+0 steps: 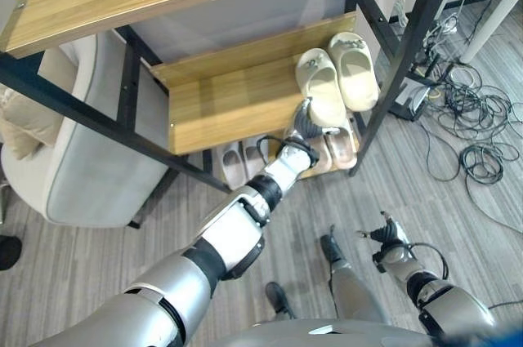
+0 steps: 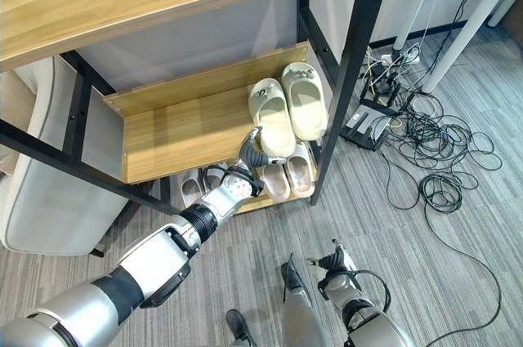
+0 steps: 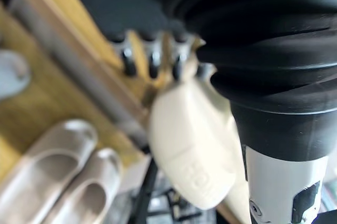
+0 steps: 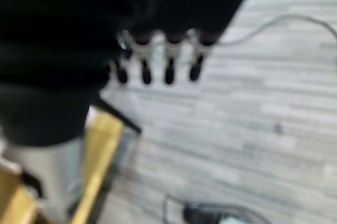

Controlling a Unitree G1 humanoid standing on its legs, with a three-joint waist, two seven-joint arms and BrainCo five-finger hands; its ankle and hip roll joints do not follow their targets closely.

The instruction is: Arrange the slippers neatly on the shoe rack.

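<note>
- Nearest us, our right hand (image 1: 391,238) hangs above the floor (image 1: 490,224), fingers relaxed, holding nothing.
- Our left hand (image 2: 250,149) meets the heel of the left cream slipper (image 2: 272,116) at the rack (image 1: 237,102) shelf's front edge; we cannot tell its grasp.
- The second slipper (image 2: 304,99) lies just beside it, toward the shelf's right end.

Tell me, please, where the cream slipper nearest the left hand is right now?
The cream slipper lies on the middle shelf at its right end, beside its twin, with the left hand at its heel.
</note>
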